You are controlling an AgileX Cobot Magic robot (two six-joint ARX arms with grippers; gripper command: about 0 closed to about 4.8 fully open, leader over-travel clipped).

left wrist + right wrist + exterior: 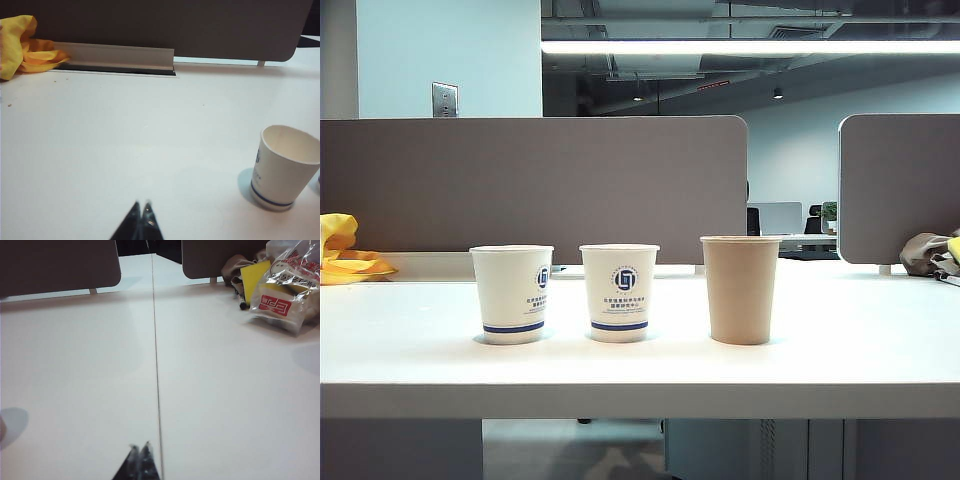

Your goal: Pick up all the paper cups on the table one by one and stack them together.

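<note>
So we've got three paper cups lined up in a row on the white worktop (840,350), all upright with mouths up and none of them stacked. On the left of the exterior view is a short white cup (512,293) with a blue logo and a blue band near the bottom, next to it a second white cup (619,292) of the same kind, and then the taller tan-brown cup (741,289) on the right. Small gaps between each, nothing touching.

Neither arm shows in the exterior view. In the left wrist view the left claw (140,206) hangs over bare worktop with its two dark tips pinched together, gripping nothing; one white cup sits off to the side of it, well apart. The right claw (139,447) looks the same in its own view: tips closed, nothing held, hovering right by a thin seam (155,360) running across the worktop.

Around the edges we can see grey divider panels (530,180) at the back, a yellow cloth (342,252) at the far left, and a crinkly plastic bag (282,287) with red print over on the right.
</note>
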